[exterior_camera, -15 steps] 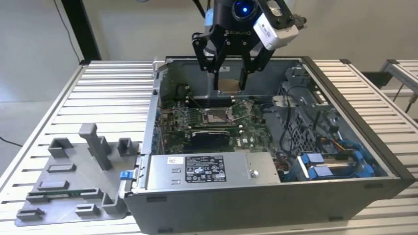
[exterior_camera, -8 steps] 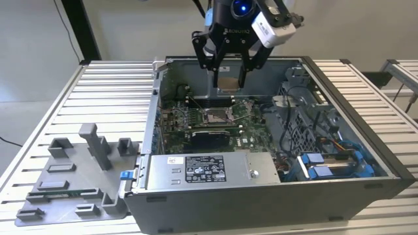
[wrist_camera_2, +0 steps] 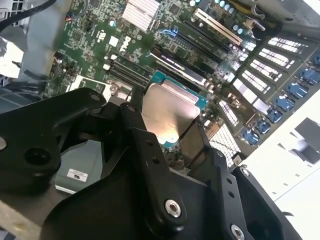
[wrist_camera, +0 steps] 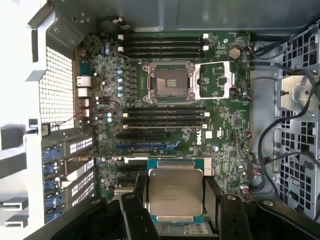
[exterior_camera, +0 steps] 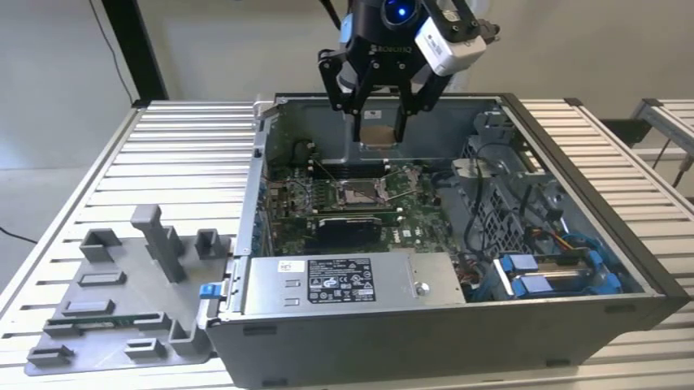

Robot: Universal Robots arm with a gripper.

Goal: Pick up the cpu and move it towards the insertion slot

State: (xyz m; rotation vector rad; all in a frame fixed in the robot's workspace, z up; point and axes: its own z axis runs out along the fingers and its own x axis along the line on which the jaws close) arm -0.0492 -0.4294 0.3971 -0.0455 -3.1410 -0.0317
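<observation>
My gripper [exterior_camera: 379, 134] hangs over the far side of the open computer case, shut on the cpu [exterior_camera: 378, 135], a small flat square chip held between the two black fingers. Its silvery top shows in both wrist views, with a teal rim [wrist_camera: 175, 193] [wrist_camera_2: 167, 114]. The insertion slot [exterior_camera: 359, 192] lies below and nearer the camera on the green circuit board, its metal frame open around a brownish centre. In the first wrist view the slot [wrist_camera: 168, 81] sits well apart from the held chip, with rows of memory sockets between them.
The grey case walls [exterior_camera: 262, 171] surround the board. A power supply box [exterior_camera: 347, 282] lies at the case's near side, cables and blue drive brackets [exterior_camera: 553, 272] on the exterior view's right. A grey parts tray [exterior_camera: 119, 301] with a green memory stick rests on the slatted table.
</observation>
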